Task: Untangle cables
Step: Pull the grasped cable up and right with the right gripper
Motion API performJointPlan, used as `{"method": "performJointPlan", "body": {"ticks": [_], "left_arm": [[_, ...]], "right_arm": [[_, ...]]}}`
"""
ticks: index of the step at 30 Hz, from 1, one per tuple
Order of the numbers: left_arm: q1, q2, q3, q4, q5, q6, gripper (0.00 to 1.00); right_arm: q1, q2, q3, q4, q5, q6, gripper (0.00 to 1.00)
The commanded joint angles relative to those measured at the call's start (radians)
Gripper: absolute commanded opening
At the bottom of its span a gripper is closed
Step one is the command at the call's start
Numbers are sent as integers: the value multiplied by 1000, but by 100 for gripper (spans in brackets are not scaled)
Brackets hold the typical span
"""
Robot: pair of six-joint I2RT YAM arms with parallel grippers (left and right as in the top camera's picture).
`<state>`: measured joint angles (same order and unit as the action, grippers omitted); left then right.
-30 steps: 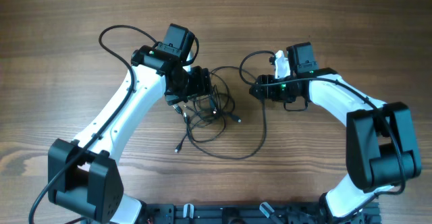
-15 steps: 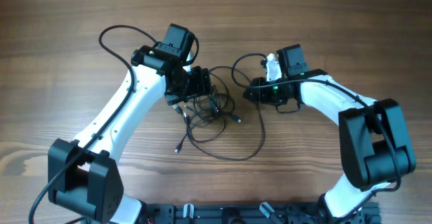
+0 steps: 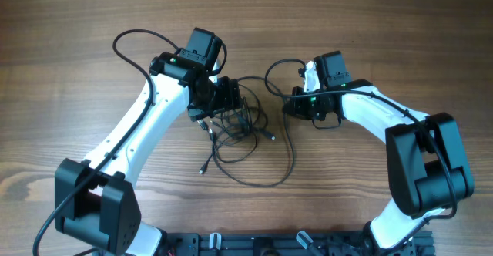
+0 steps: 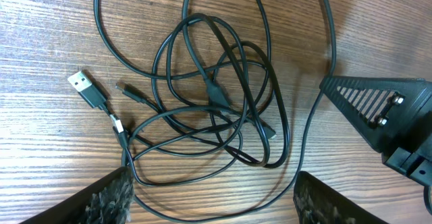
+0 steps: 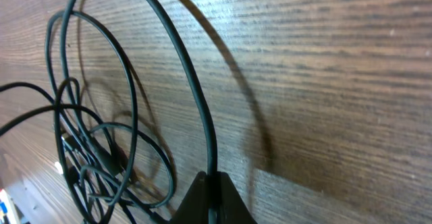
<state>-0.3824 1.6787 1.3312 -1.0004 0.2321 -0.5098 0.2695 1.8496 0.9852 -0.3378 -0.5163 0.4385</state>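
Note:
The cables (image 3: 240, 125) are thin black cords in a loose tangle at mid-table, with one wide loop (image 3: 266, 180) sweeping toward the front. In the left wrist view the knot (image 4: 216, 102) lies flat, and a silvery plug (image 4: 84, 86) points off to the left. My left gripper (image 4: 212, 204) hovers open over the tangle's edge, one loop lying between its fingers (image 4: 111, 197). My right gripper (image 5: 210, 183) is shut on a single strand (image 5: 196, 96) that arcs away toward the tangle (image 5: 88, 163). Overhead, it (image 3: 290, 102) sits just right of the pile.
The left arm's thicker black cable (image 3: 127, 44) loops over the back left of the wooden table (image 3: 400, 25). Both arm bases and a black rail (image 3: 254, 244) line the front edge. The right gripper's black body (image 4: 378, 113) stands at the right of the left wrist view.
My right gripper has shifted left to the strand and shut on it. The wide front loop has drawn in slightly to the left. The left arm has not moved.

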Motion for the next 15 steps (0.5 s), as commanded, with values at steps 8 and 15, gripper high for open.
{"method": "performJointPlan", "body": {"ticks": [8, 15], "left_arm": [[0, -1, 10, -3, -14, 13, 78], [0, -1, 10, -3, -14, 13, 78]], "right_arm": [[-71, -168, 130, -231, 31, -107, 4], [-172, -407, 311, -391, 208, -133, 4]]}}
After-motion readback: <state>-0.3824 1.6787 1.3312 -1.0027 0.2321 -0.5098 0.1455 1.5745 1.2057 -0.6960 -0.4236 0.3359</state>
